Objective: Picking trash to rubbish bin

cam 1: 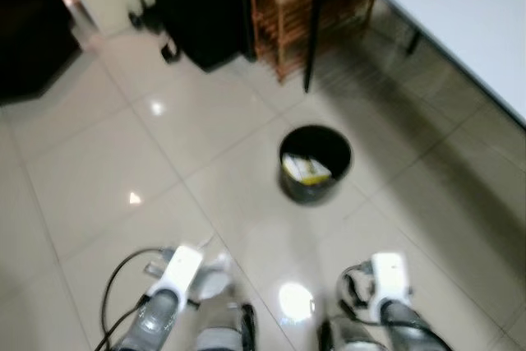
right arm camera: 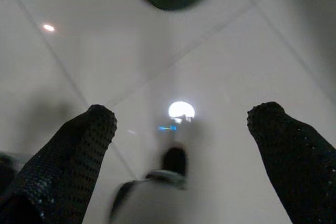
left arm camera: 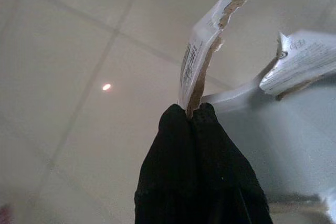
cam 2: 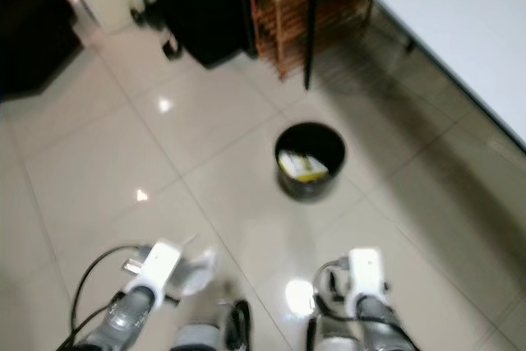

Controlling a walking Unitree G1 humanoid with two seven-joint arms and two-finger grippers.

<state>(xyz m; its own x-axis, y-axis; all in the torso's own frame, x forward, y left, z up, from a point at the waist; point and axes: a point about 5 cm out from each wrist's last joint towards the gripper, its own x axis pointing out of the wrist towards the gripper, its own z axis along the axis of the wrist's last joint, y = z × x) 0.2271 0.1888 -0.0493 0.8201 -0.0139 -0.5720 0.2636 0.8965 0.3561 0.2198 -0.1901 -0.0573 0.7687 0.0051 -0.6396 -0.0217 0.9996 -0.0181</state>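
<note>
From my feed: glossy beige tile floor (cam 1: 99,170) with lamp glare, a white table (cam 1: 460,14) on black legs, a wooden rack (cam 1: 283,14) and dark luggage (cam 1: 201,18) behind.

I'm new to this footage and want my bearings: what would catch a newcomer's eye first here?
First, the round black rubbish bin standing alone on the pale tiled floor ahead of the robot, with yellow and white trash already inside. Next, in the left wrist view, the left gripper pinched shut on a torn piece of cardboard packaging. The right gripper hangs open above the floor, holding nothing.
</note>
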